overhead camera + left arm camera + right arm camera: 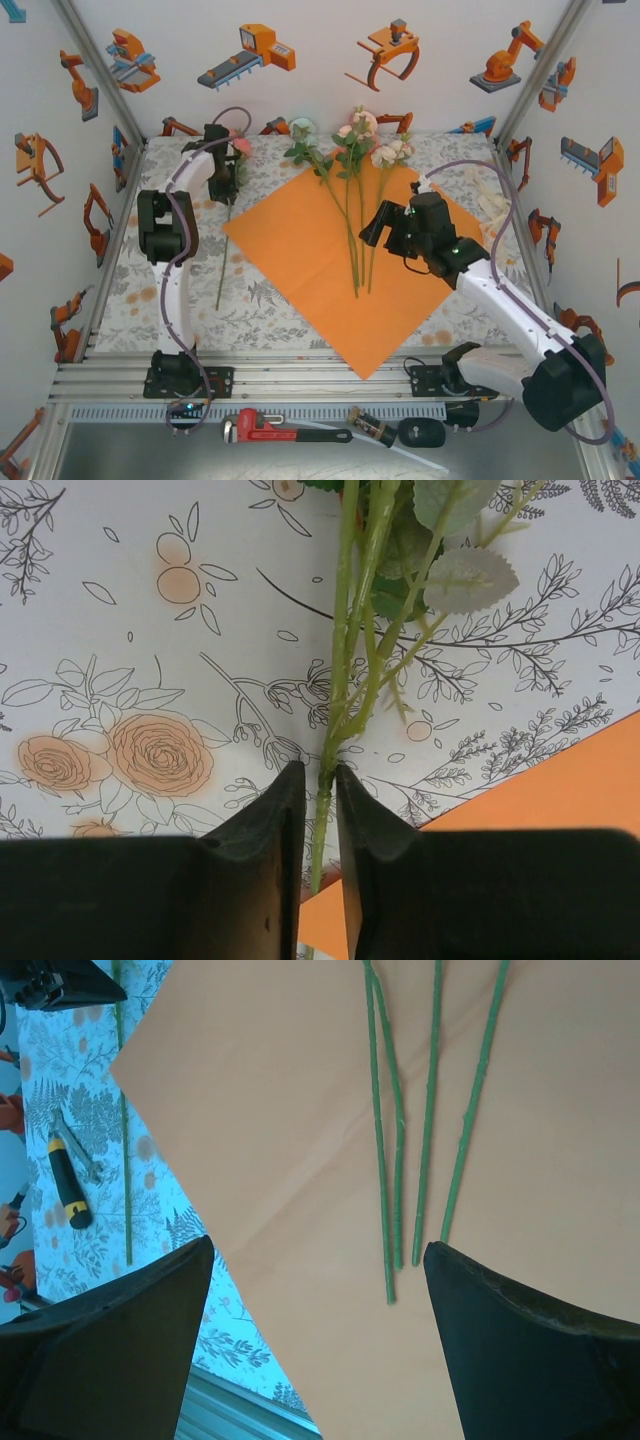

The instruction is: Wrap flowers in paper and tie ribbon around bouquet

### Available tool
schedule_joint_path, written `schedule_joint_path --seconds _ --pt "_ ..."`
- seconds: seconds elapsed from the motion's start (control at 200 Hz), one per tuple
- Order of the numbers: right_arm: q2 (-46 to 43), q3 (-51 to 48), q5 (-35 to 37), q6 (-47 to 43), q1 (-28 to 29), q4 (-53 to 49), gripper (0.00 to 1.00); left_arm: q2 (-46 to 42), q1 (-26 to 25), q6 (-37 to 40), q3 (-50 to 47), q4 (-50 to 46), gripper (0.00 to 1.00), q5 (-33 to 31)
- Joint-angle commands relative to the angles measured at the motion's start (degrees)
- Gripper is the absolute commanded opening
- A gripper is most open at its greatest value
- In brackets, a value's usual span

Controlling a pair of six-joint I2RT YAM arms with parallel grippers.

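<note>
The orange paper [300, 250] lies flat as a diamond mid-table. Several flowers [358, 140] rest on it, blooms to the rear, their green stems [430, 1110] running down across the paper [280, 1110]. One more pink flower [241, 146] lies left of the sheet, its long stem [222, 270] on the tablecloth. My left gripper [320, 775] is shut on that stem [345, 630] below its leaves. Over the sheet's right half my right gripper [375, 225] hangs open [318, 1260], nothing between its fingers [150, 1310]. A whitish strip, probably the ribbon [490, 195], lies at the right rear.
White walls with orange robot stickers close in three sides. A red pipe wrench [270, 430] and a screwdriver [375, 430] lie on the metal ledge in front of the arm bases. A small yellow-and-black handled tool [68, 1180] sits on the tablecloth near the left wall.
</note>
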Motion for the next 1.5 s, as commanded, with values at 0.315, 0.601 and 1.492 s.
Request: schedule_joint_path --seconds 0.315,0.601,1.492 --pt "-3.13 -0.59 -2.20 -1.26 0.18 3.36 0.78 -17.46 0.26 3.63 -6.16 7.11 0.00 -17.16" --pt "-6.20 -3.47 -8.97 -2.58 0.19 14.97 0.78 -30.04 -9.98 -6.61 -8.56 16.39 0.00 2.43" --pt "-17.64 -9.57 5.89 -7.20 0.13 0.90 0.78 16.92 -34.51 -30.54 38.64 19.25 0.00 1.08"
